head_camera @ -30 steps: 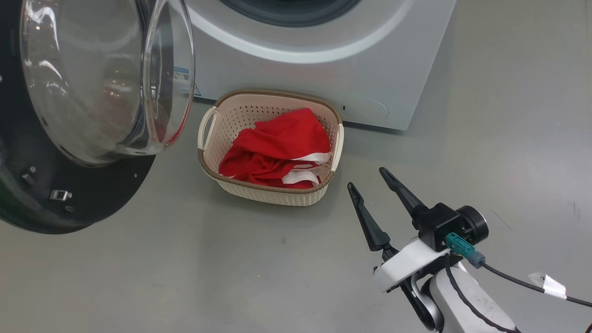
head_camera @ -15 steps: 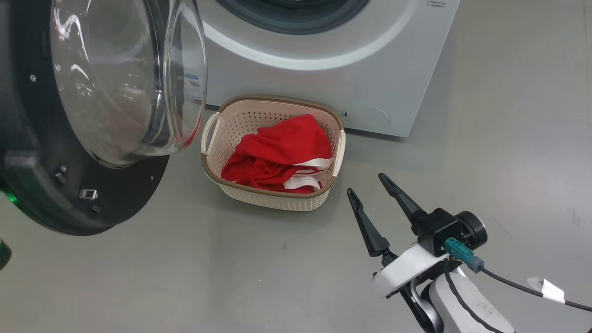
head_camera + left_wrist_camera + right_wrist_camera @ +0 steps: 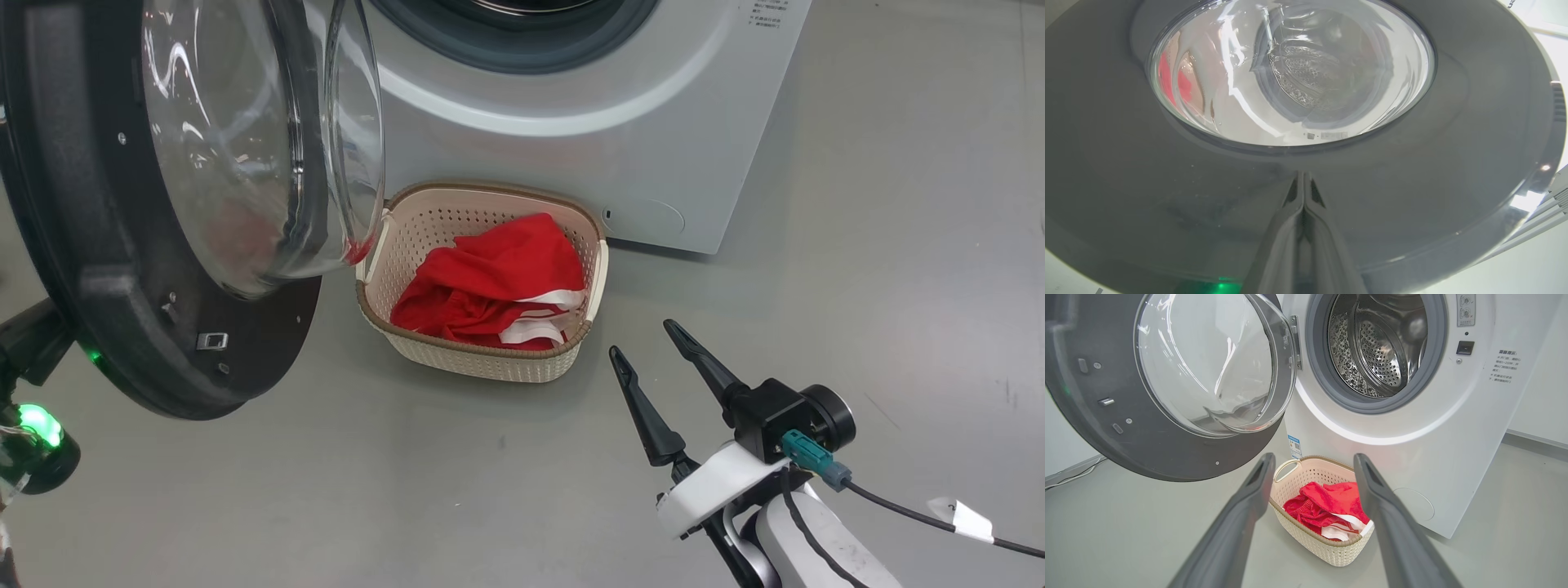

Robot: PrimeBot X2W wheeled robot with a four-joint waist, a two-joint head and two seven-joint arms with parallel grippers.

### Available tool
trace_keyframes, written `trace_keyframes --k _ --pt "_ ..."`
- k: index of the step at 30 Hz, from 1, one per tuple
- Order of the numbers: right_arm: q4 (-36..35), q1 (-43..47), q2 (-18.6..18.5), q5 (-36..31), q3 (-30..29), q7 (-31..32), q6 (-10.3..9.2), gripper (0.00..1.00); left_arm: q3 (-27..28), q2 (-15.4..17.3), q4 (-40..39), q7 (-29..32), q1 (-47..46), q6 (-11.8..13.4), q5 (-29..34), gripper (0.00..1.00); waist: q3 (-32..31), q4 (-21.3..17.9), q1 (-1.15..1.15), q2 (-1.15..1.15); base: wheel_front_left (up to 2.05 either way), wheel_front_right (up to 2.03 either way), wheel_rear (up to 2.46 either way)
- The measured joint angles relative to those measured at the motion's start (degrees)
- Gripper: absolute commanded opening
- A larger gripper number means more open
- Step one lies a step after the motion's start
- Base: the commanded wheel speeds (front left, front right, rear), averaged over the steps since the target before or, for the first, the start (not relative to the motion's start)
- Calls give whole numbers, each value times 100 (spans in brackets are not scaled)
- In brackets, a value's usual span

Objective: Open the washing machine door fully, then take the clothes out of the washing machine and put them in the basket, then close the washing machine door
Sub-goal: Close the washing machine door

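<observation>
Door (image 3: 106, 245): standing part-way open at the left of the washer (image 3: 571, 139). Glossy black rim, bulging clear glass bowl. Its upper edge is running off the head view. It is hiding the left arm's fingers there, with a dark housing (image 3: 37, 441) glowing green beside its lower rim

Washer: white box, grey rubber ring, perforated steel drum (image 3: 1380, 343) showing through the round mouth. The top is being cut off in each view

Basket (image 3: 490, 363): sitting on the grey floor (image 3: 326, 506) just in front of the washer. Cream perforated plastic, brown woven-look rim, loop handles. The glass bowl is overlapping its left handle in the head view

Clothes (image 3: 482, 278): lying bunched inside the basket. Thin red fabric, white stripe trim. The number of pieces is hard to make out

Left end effector (image 3: 1303, 179): fingers pressing together, gripping nothing, tips pointing at the door's dark outer rim below the glass. Whether they are touching it cannot be told

Right end effector (image 3: 642, 338): two long dark tapering fingers spreading wide, holding nothing, hovering over the floor right of the basket and apart from it
</observation>
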Motion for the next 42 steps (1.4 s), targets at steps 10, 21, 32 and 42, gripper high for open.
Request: trace_keyframes --k 10,21,32,42 --pt "0 43 2 73 26 0 5 100 -62 -157 -817 -324 452 -4 146 0 -77 10 0 0 0 0 0" --pt "-13 74 2 144 18 0 -1 100 -190 -175 -2599 -1559 1089 -5 745 0 -55 54 0 0 0 0 0" --pt "-41 74 2 153 32 0 -8 100 -1288 45 -4667 -3219 2280 -5 2120 0 37 113 0 0 0 0 0" --pt "-65 70 2 182 40 -1 -9 100 -2130 113 -5283 -4688 3226 -22 2839 0 79 99 0 0 0 0 0"
